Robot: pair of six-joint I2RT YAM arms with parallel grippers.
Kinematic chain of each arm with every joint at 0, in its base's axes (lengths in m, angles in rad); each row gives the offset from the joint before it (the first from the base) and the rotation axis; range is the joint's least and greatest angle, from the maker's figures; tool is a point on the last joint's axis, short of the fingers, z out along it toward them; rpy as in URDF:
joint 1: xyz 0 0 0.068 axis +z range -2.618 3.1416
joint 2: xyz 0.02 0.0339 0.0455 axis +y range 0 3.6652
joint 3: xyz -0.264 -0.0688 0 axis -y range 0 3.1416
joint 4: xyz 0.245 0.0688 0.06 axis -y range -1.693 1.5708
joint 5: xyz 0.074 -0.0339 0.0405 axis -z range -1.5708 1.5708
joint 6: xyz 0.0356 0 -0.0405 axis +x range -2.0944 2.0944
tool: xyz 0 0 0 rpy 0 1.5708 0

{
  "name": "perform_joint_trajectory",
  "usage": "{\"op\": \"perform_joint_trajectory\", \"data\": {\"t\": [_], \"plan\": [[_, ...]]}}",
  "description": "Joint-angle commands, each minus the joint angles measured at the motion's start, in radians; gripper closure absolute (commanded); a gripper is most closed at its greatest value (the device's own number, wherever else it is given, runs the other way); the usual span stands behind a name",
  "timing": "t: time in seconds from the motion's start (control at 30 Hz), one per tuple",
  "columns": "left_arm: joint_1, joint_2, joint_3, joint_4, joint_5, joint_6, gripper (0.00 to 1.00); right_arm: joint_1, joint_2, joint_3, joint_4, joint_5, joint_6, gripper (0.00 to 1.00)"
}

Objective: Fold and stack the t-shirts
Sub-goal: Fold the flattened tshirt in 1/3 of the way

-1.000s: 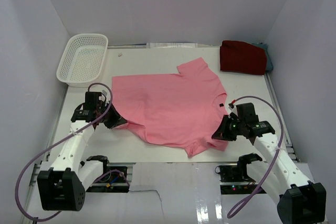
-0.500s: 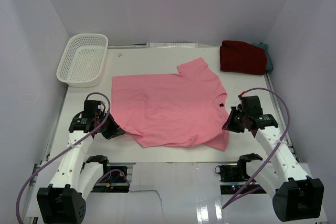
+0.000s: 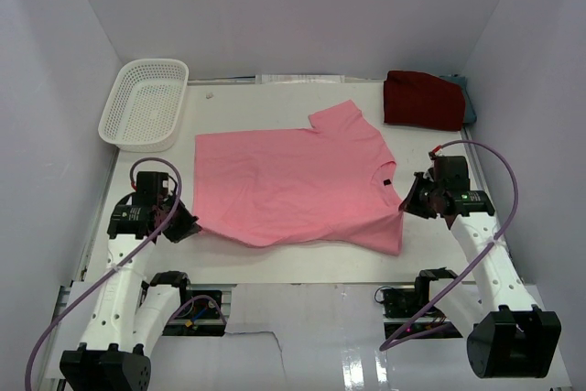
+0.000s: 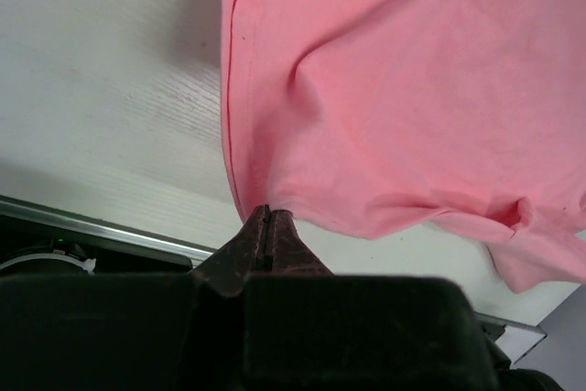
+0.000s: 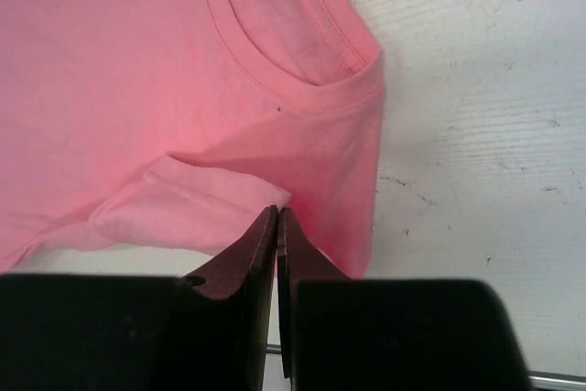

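The white perforated basket (image 3: 145, 105) sits beyond the far left corner of the pink t-shirt (image 3: 293, 185), apart from it, its mesh floor fully visible. The pink t-shirt lies spread across the middle of the table (image 3: 247, 109), collar to the right and 1 sleeve pointing away. Beyond its far right corner the dark red t-shirt (image 3: 423, 100) lies folded, with the teal-grey t-shirt (image 3: 469, 103) peeking out at its right edge. The left gripper (image 4: 267, 217) is clamped on the pink shirt's near left hem corner. The right gripper (image 5: 276, 217) is pinched tight on a fold of cloth beside the collar. Bare table runs along the shirt's far edge and in strips at both sides. Its near edge lies close to the table's rim.
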State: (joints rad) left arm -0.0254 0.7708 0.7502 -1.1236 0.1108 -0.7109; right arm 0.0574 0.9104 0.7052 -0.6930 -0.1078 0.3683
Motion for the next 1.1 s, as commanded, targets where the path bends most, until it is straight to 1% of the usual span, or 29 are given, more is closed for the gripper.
{"op": "perform_joint_trajectory", "data": {"t": [0.0, 0.07, 0.1, 0.17, 0.33, 0.47, 0.63, 0.8, 1.07], "plan": [[0.005, 0.005, 0.098, -0.044, -0.133, -0.021, 1.0, -0.011, 0.011, 0.056, 0.019, 0.014, -0.038, 0.92], [0.007, 0.016, 0.133, -0.06, -0.164, -0.016, 1.0, -0.019, 0.021, 0.068, 0.021, 0.008, -0.046, 0.92], [0.007, 0.022, 0.138, -0.067, -0.196, -0.015, 1.0, -0.021, 0.03, 0.074, 0.024, 0.008, -0.048, 0.92], [0.007, 0.031, 0.127, -0.068, -0.212, -0.01, 1.0, -0.019, 0.042, 0.094, 0.027, -0.001, -0.054, 0.92], [0.007, 0.021, 0.048, -0.039, -0.171, -0.033, 1.0, -0.021, 0.077, 0.126, 0.059, -0.026, -0.058, 0.92], [0.007, 0.013, -0.017, -0.013, -0.132, -0.044, 1.0, -0.021, 0.113, 0.187, 0.062, -0.032, -0.065, 0.92], [0.007, 0.019, -0.015, -0.018, -0.129, -0.035, 1.0, -0.022, 0.134, 0.223, 0.072, -0.038, -0.065, 0.92], [0.007, 0.076, -0.011, -0.001, -0.118, -0.015, 1.0, -0.021, 0.16, 0.26, 0.082, -0.033, -0.069, 0.92], [0.007, 0.165, 0.024, 0.071, -0.149, -0.009, 1.0, -0.022, 0.22, 0.287, 0.139, -0.119, -0.063, 0.92]]}}
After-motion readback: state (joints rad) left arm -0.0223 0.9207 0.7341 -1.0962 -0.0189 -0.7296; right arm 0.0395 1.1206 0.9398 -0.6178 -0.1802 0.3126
